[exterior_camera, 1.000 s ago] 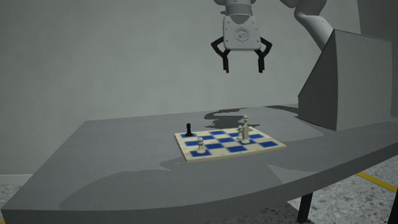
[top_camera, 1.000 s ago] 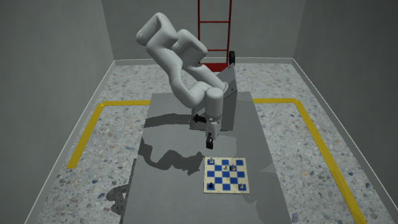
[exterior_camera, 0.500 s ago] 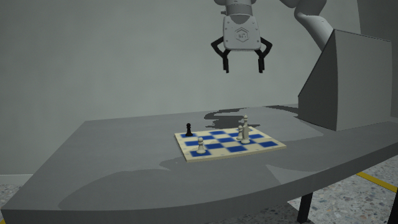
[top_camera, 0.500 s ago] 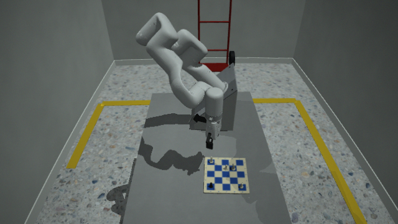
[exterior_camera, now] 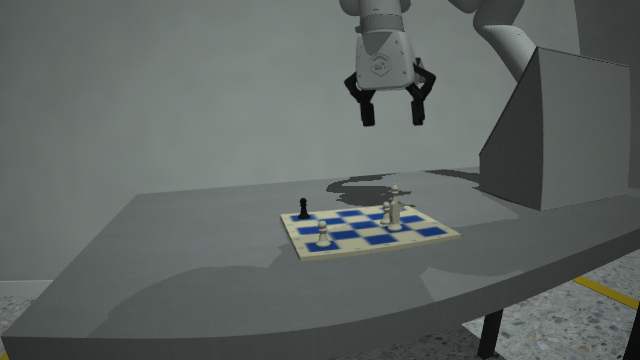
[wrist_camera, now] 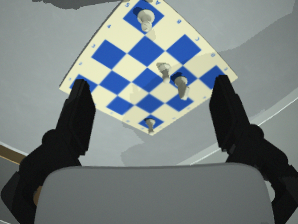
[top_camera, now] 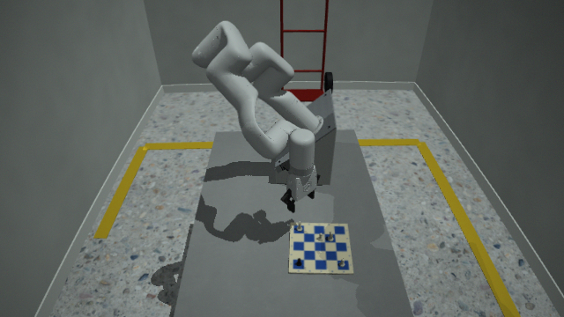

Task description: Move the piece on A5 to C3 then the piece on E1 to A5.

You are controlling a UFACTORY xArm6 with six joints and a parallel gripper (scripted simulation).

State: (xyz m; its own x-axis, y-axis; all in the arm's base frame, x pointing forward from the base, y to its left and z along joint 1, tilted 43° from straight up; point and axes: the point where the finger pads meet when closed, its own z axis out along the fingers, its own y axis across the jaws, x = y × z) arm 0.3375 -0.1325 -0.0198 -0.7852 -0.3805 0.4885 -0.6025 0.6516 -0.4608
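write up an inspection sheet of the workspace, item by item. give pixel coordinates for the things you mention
surface: flat grey table (top_camera: pixel 242 282) (exterior_camera: pixel 200 300) (wrist_camera: pixel 40 50), shadows across it
job's things: square blue-and-cream chessboard (top_camera: pixel 320 271) (exterior_camera: pixel 375 249) (wrist_camera: pixel 185 30); four pale chess pieces (top_camera: pixel 330 237) (exterior_camera: pixel 394 217) (wrist_camera: pixel 146 20) and one black pawn (top_camera: pixel 299 262) (exterior_camera: pixel 303 210), all upright
clutter: nothing seen
gripper: black-fingered gripper (top_camera: pixel 301 202) (exterior_camera: pixel 393 122) (wrist_camera: pixel 151 91) open, above the table
cables: nothing seen
surroundings: red metal hand truck (top_camera: pixel 304 31) by the wall, yellow floor tape (top_camera: pixel 449 198) (exterior_camera: pixel 607 291)

Fingers (top_camera: pixel 289 202) (exterior_camera: pixel 367 114) turned about wrist; slightly lower in exterior view.
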